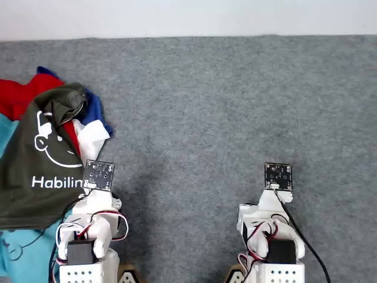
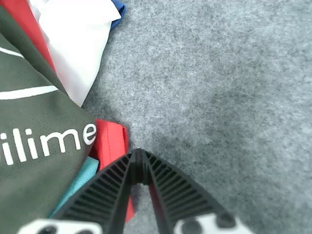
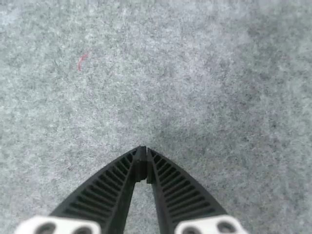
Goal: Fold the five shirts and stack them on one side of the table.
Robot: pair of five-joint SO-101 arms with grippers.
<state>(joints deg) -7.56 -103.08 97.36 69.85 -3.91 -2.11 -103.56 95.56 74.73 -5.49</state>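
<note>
Your left gripper [image 2: 139,158] is clenched, its two black ribbed fingers meeting at the tips with nothing between them. It sits low over the grey felt-covered worktop [image 1: 235,106], at the near edge of a heap of crumpled shirts, its tips just beside a fold of the red cloth shirt [image 2: 111,141]. Your right gripper [image 3: 142,155] is clenched and empty too, over bare grey felt, well apart from the heap. A short red thread [image 3: 82,61] lies on the felt ahead of it.

From the high view, five shirts lie bunched together at the left side of the worktop, next to the left arm. A dark olive-green shirt with white lettering [image 1: 35,183] is spread on top. Red cloth peeks out behind it. A royal-blue shirt [image 1: 94,112] and a crumpled white shirt [image 1: 91,138] show at its edge toward the middle. A teal shirt [image 1: 23,253] lies beneath it, toward the front.
</note>
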